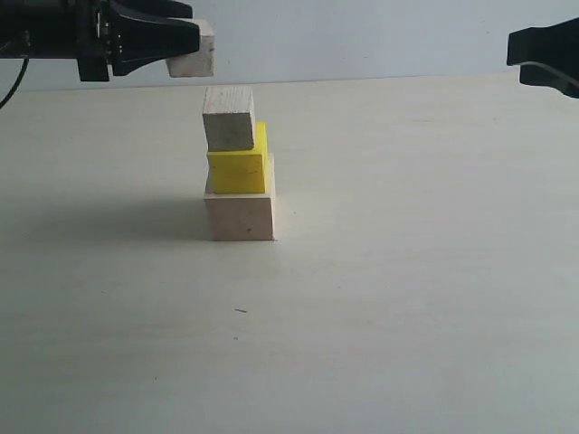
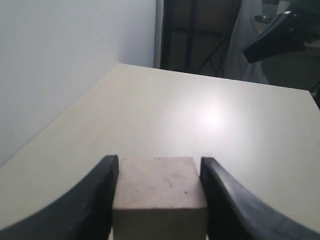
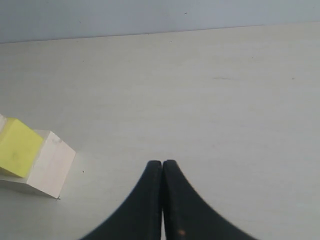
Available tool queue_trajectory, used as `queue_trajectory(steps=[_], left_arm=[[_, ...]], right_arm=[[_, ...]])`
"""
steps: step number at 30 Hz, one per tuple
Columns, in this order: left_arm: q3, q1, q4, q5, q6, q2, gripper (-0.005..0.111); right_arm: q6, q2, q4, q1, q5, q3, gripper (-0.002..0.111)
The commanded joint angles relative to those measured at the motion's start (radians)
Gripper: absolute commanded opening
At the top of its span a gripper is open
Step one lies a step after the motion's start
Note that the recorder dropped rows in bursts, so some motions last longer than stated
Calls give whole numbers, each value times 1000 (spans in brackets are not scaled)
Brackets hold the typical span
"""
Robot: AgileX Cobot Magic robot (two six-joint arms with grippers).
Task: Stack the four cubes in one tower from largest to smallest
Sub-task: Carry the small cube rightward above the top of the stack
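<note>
On the table stands a tower of three cubes: the largest pale wood cube (image 1: 240, 215) at the bottom, the yellow cube (image 1: 239, 172) on it, and a smaller pale wood cube (image 1: 228, 118) on top, turned slightly. My left gripper (image 1: 185, 45) hangs in the air above and to the left of the tower, shut on another small pale wood cube (image 1: 196, 52). In the left wrist view that cube (image 2: 159, 187) fills the gap between both fingers. My right gripper (image 1: 520, 56) is shut and empty, high at the far right. Its wrist view catches the yellow cube (image 3: 17, 147) and largest cube (image 3: 50, 167).
The pale table (image 1: 407, 271) stretches wide around the tower, with a plain wall behind it. In the left wrist view, the right arm (image 2: 280, 35) shows dark beyond the table's far edge, in front of dim room clutter.
</note>
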Motion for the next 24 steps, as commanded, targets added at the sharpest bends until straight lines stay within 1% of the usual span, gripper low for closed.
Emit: queue_trajectory(steps=[1, 5, 7, 12, 14, 19, 24], left_arm=[[-13, -23, -65, 7, 30, -2, 0], [-13, -23, -75, 7, 17, -2, 0], [-13, -23, -81, 7, -28, -2, 0], [-13, -23, -96, 7, -30, -2, 0], [-13, -23, -70, 7, -30, -2, 0], [-13, -23, 50, 7, -30, -2, 0], [-13, -23, 46, 7, -41, -2, 0]], right_arm=[[-23, -6, -3, -2, -10, 3, 0], [-26, -6, -1, -2, -10, 3, 0], [-26, -6, -1, -2, -10, 3, 0], [-28, -6, 22, -2, -10, 3, 0], [-30, -6, 22, -2, -10, 3, 0], [-38, -6, 22, -2, -10, 3, 0], [-38, -6, 24, -2, -10, 3, 0]])
